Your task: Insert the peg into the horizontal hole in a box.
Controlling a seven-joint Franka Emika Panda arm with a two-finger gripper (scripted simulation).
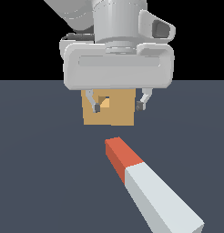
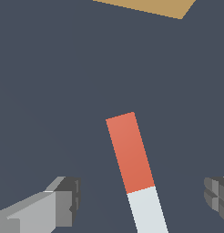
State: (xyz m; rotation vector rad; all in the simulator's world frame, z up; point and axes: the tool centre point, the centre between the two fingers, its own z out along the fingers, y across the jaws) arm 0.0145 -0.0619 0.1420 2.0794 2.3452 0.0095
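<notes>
Overhead, the Panda arm's pale grey wrist fills the upper part of the exterior view, its gripper (image 1: 117, 105) hanging above the dark slate floor (image 1: 36, 182) with the jaws spread wide and nothing between them. One dark fingertip (image 1: 96, 108) shows against the tan box (image 1: 114, 113), the other just off the box's edge toward the exterior view's right. The box stands on the floor beyond the gripper, and its small square hole (image 1: 103, 99) is partly hidden by the nearer finger. Closer to the camera lies the peg (image 1: 150, 184), flat on the floor and apart from the box, its short red-orange end pointing toward the box. In the wrist view the peg (image 2: 134, 170) lies between the two open fingers (image 2: 63, 202), untouched by either.
</notes>
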